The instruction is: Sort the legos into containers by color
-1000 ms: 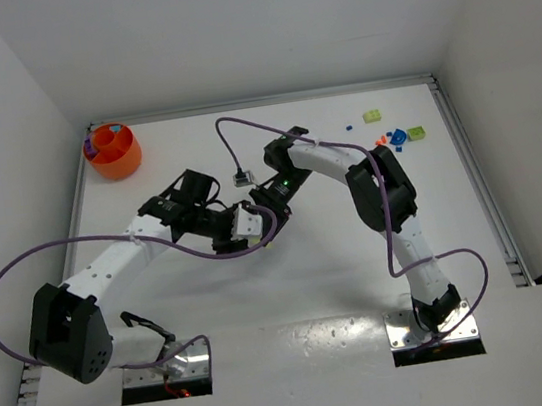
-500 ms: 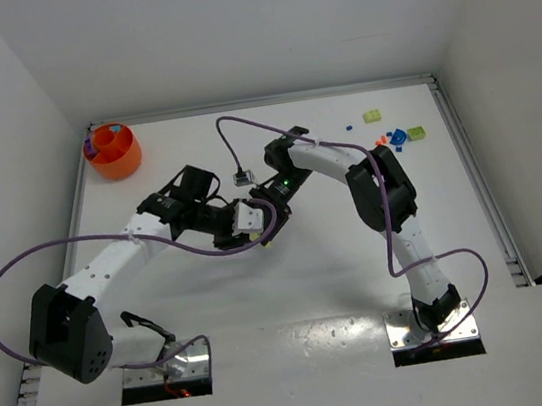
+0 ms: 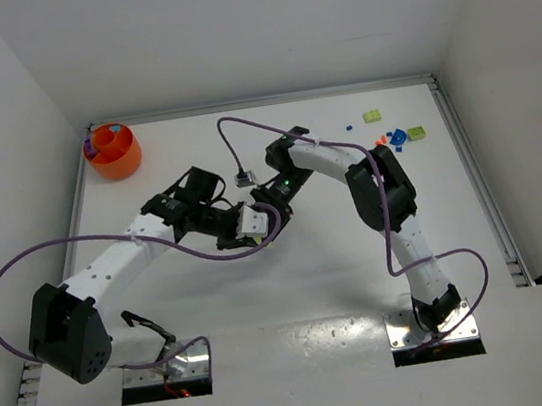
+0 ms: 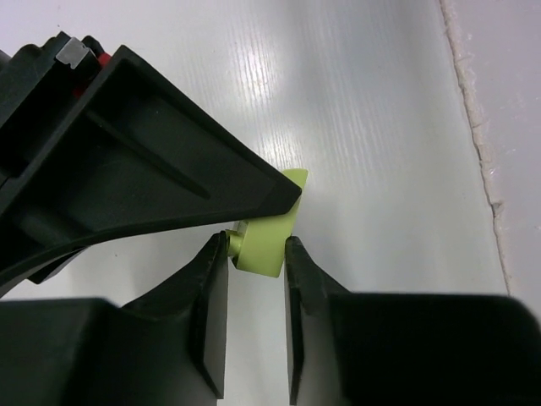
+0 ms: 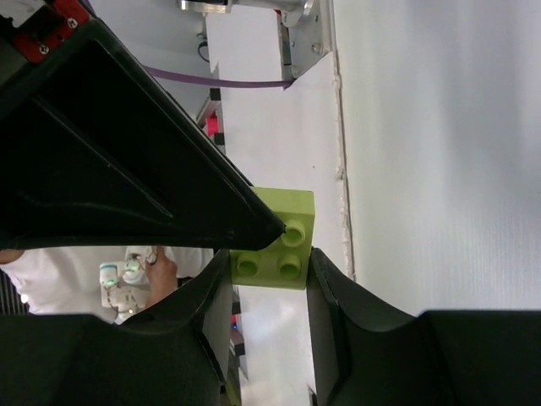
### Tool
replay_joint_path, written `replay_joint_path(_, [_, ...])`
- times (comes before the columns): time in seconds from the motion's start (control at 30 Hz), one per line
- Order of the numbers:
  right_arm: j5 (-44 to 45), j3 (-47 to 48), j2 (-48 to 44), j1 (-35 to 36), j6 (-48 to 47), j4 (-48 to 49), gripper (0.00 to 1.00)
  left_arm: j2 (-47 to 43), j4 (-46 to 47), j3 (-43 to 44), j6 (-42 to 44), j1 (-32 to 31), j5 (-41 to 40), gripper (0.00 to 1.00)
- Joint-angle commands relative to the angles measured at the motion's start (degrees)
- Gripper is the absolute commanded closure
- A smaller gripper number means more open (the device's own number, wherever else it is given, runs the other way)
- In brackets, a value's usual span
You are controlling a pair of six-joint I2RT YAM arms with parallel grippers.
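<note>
Two grippers meet near the middle of the white table (image 3: 339, 254), both on a single yellow-green brick (image 4: 258, 245). The left gripper (image 4: 256, 249) reaches in from 9 o'clock and the right gripper (image 5: 270, 264) comes down from 1 o'clock, so their tips cross just left of the table's centre in the top view.

In the left wrist view, the left fingers (image 4: 213, 288) stand narrowly apart with the brick between them. One stud touches the left pad and the brick's far side lies against the other pad. A finger of the right gripper crosses above it, its tip lying over the brick's top.

In the right wrist view, the right fingers (image 5: 325, 292) are clamped on the same brick from both sides. Three of its studs show, facing the camera, and the fourth corner is hidden under a finger of the left gripper.

At 10 o'clock, in the far left corner, sits the orange bowl (image 3: 126, 163), holding purple, orange and blue pieces. At 1 o'clock, near the far right edge, loose legos (image 3: 398, 136) lie in a small scatter: two yellow-green ones, a blue one and some orange or red bits. Purple cables (image 3: 17, 264) loop off both arms.
</note>
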Motion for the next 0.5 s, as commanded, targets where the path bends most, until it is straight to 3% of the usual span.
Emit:
replay_joint_path(0.0, [-2.4,2.1,-0.5,0.6,-1.1,-2.6,0.92,0.5,2.0,1.9,-0.6,-0.9,1.2,0.82])
replay_joint_path(0.07, [-2.4,2.1,-1.0,0.6,-1.1,-2.6,0.92,0.5,2.0,1.9,-1.1,-0.9,0.6,0.89])
replay_joint_path(0.2, [-2.4,2.8,-2.2,-0.1,-1.1,-2.6,0.87,0.5,2.0,1.3,-2.4,-0.9,-0.7,0.92])
replay_joint_path(0.3, [-1.3,4.1,-4.2,-0.6,-0.5,-2.6,0.69,-0.6,2.0,0.6,-3.7,-0.9,-1.4,0.94])
replay_joint_path(0.33, [-0.4,4.1,-4.2,-0.6,0.1,-2.6,0.53,-1.3,2.0,-0.2,-3.7,-0.9,-2.5,0.94])
replay_joint_path(0.4, [0.3,4.6,-5.6,-1.1,0.7,-2.6,0.38,-2.9,2.0,-1.6,-4.3,-0.9,-3.9,0.95])
replay_joint_path(0.47, [0.9,5.2,-6.4,-1.9,0.7,-2.6,0.36,-4.2,2.0,-3.4,-4.8,-0.9,-4.7,0.96])
